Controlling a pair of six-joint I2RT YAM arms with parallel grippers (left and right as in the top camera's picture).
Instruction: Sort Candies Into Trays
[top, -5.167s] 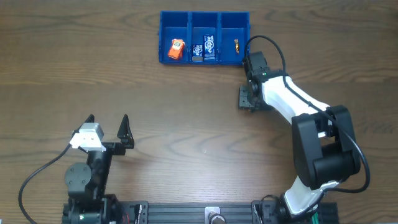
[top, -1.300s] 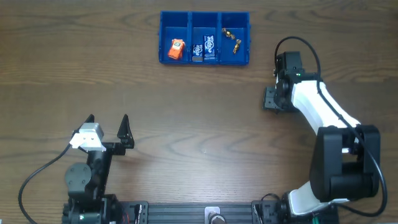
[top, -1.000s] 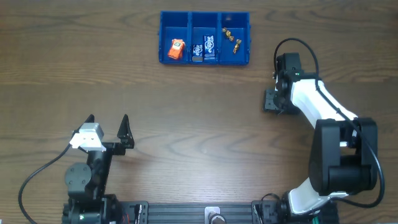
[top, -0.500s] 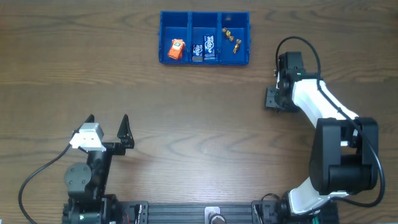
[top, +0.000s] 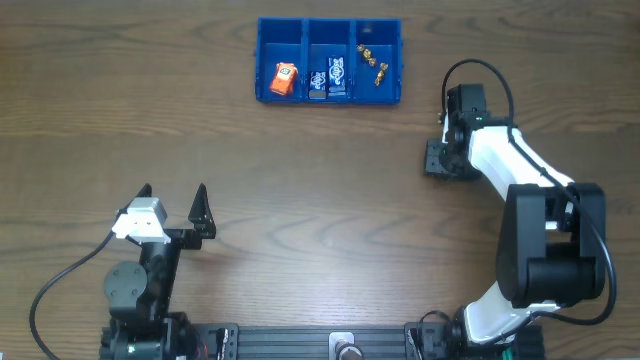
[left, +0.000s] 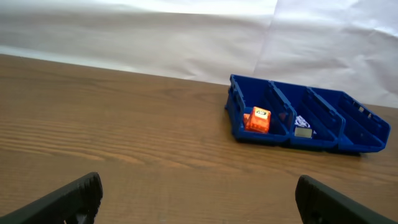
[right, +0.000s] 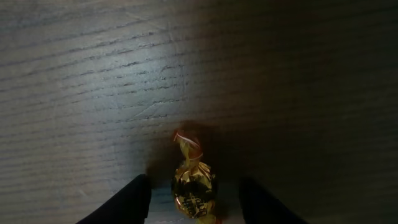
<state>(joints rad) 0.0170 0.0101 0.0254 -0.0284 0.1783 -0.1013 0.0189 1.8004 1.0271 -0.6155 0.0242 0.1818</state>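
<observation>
Closing your right tool (right: 194, 194), its fingers apart astride the gold candy (right: 194, 184), could squirt it sideways across the tabletop (right: 93, 93).

No writing can be read anywhere. The orange candy (left: 258, 119) in the blue tray (left: 236, 115) carries a small pale patch with dark marks, perhaps a label, too small to make out. The blue wrappers (top: 337, 70) show white markings, equally illegible. The gold candy (right: 194, 186) shows nothing legible on its foil.

Glossy gold foil candy (right: 194, 186); matt wood-grain table (top: 320, 180); seemingly plastic tray (top: 262, 60).
</observation>
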